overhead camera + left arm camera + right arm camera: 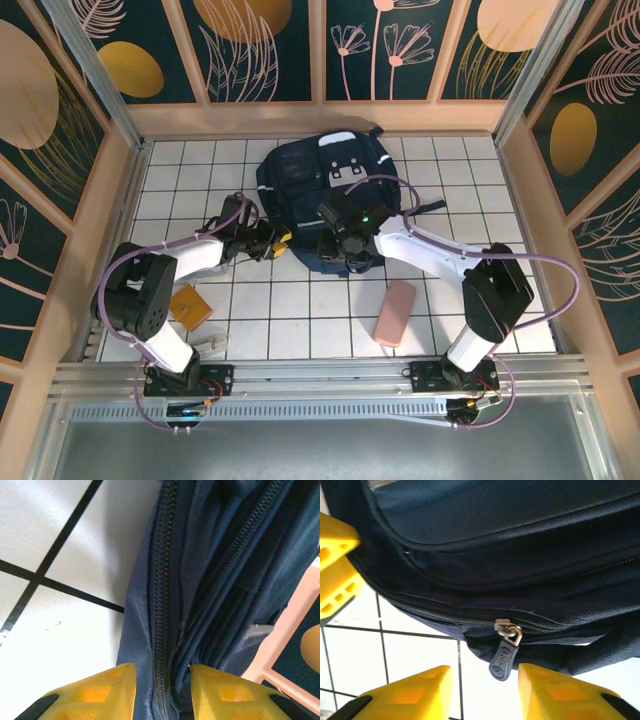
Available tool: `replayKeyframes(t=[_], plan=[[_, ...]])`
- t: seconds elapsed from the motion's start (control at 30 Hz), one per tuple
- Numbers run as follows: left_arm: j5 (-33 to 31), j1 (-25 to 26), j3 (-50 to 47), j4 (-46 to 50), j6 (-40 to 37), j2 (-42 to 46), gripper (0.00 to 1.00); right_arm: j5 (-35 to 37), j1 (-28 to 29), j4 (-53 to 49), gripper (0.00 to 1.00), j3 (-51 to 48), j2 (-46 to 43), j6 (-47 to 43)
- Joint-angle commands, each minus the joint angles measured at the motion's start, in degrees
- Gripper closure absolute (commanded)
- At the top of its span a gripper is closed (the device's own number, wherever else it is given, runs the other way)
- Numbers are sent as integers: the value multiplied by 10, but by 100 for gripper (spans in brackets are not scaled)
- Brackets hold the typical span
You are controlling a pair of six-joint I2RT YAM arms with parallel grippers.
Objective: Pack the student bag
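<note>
View from above: the student bag (300,180), dark navy, lies flat on the white-tiled bench (250,315), toward its far middle, with 2 arms reaching its near edge.

Left tool (274,243): set at the bag's near-left corner. In the left wrist view its 2 yellow fingers (100,695) stand parted, with a closed zipper (162,580) of the bag (240,580) running up between them; the jaws are not clamped together.

Right tool (345,256): set at the bag's near edge, just right of the left tool. In the right wrist view its 2 fingers (415,692) stand apart, and a dark zipper pull (503,657) hangs from the bag (495,540) between them, ungripped.

Also on the bench: 1 pink case (396,312) near the right arm; 1 orange flat item (189,304) beside the left arm.
</note>
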State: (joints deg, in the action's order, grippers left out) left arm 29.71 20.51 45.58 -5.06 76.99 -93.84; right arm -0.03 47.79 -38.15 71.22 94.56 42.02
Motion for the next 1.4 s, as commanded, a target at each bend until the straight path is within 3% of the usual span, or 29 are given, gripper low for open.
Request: replayKeyframes(t=[0.0, 0.17, 0.4, 0.67, 0.9, 1.03, 1.37], plan=[[0, -1, -8, 42, 2, 42, 60, -4, -2, 10, 63, -26, 2, 9], [-35, 38, -5, 88, 11, 79, 56, -1, -3, 43, 64, -47, 5, 0], [-47, 124, 17, 28, 82, 47, 54, 4, -9, 66, 71, -49, 15, -21], [-70, 141, 28, 20, 110, 10, 53, -4, -9, 81, 79, -42, 32, -28], [-101, 147, -5, -1, 172, 8, 53, -23, -5, 102, 78, -53, 42, -16], [-127, 148, -8, 1, 184, 5, 57, -25, -5, 103, 75, -53, 49, -14], [-133, 154, 4, -5, 202, -19, 82, -31, -18, 135, 74, -78, 52, -1]])
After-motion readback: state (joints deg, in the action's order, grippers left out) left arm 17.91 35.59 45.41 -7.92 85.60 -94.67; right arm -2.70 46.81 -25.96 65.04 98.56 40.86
